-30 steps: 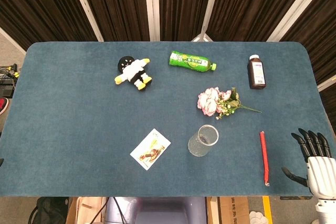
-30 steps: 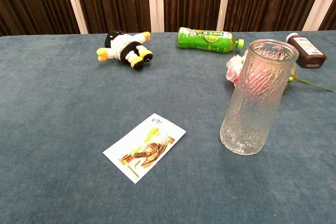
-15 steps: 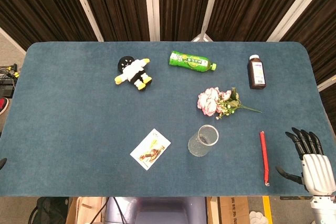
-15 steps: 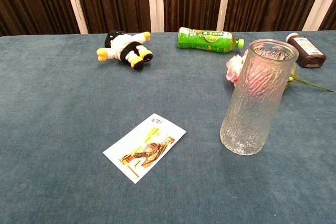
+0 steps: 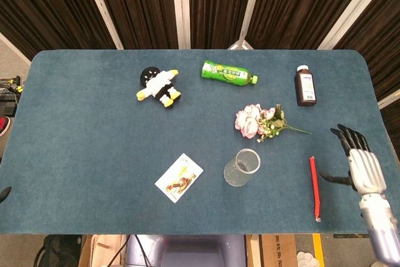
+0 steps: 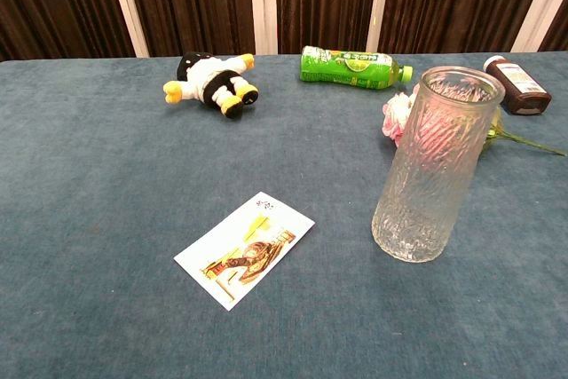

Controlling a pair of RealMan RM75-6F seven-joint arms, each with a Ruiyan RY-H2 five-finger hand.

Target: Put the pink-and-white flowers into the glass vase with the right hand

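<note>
Right robot hand (image 5: 359, 161) has moved up and inward from the near right corner since the earlier head view, now hovering over the surface (image 5: 81, 154) at about 4 o'clock. Fingers spread, thumb out to the side, nothing held. Not visible in chest view. Left robot hand: only a dark sliver at the far left edge of head view, can't tell its state.

Red pen (image 5: 314, 187) lies just beside the right robot hand, on its 9 o'clock side, apart from it. Pink-and-white flowers (image 5: 256, 121) lie flat on the surface up at 10 o'clock from the hand, stem pointing toward 3 o'clock. Glass vase (image 5: 242, 167) stands upright near the flowers, at their 6 o'clock; in chest view the blooms show behind it. Vase holds nothing.

Further out: brown bottle (image 5: 305, 85) at 1 o'clock, green bottle (image 5: 228, 73) lying at 12 o'clock, penguin plush toy (image 5: 159, 87) at 11 o'clock, playing card (image 5: 179, 177) left of the vase.
</note>
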